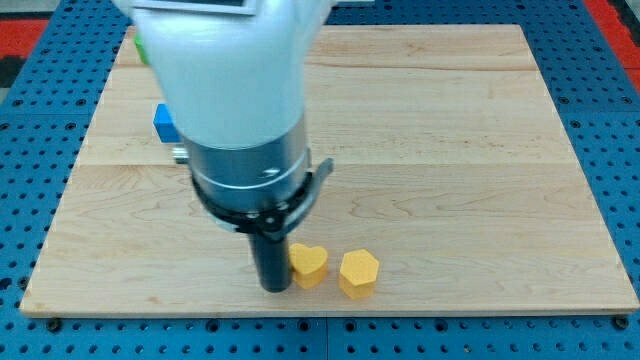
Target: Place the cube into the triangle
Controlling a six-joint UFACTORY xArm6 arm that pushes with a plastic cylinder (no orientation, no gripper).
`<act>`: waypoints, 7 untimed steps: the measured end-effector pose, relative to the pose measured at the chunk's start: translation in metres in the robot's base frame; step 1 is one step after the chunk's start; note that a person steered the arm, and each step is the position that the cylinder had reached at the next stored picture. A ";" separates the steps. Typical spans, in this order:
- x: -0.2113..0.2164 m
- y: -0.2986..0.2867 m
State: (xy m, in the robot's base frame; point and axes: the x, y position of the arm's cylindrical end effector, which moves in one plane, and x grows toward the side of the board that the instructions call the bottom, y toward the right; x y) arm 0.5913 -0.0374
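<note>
My tip (273, 288) rests on the board near the view's bottom, touching or nearly touching the left side of a yellow heart-shaped block (309, 264). A yellow hexagonal block (358, 273) sits just to the right of the heart, a small gap apart. A blue block (164, 123), possibly the cube, shows only partly at the view's left, mostly hidden behind my arm's white body (230, 80). A sliver of green (142, 46) shows at the arm's upper left edge; its shape cannot be made out. No triangle is visible.
The wooden board (450, 150) lies on a blue perforated table (610, 120). My arm's large body hides much of the board's left and centre. The board's bottom edge runs just below the yellow blocks.
</note>
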 end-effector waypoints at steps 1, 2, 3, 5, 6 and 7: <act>0.000 -0.006; 0.000 -0.024; 0.000 -0.039; 0.000 -0.061; 0.000 -0.071; 0.000 -0.079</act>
State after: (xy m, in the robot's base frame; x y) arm 0.5913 -0.1166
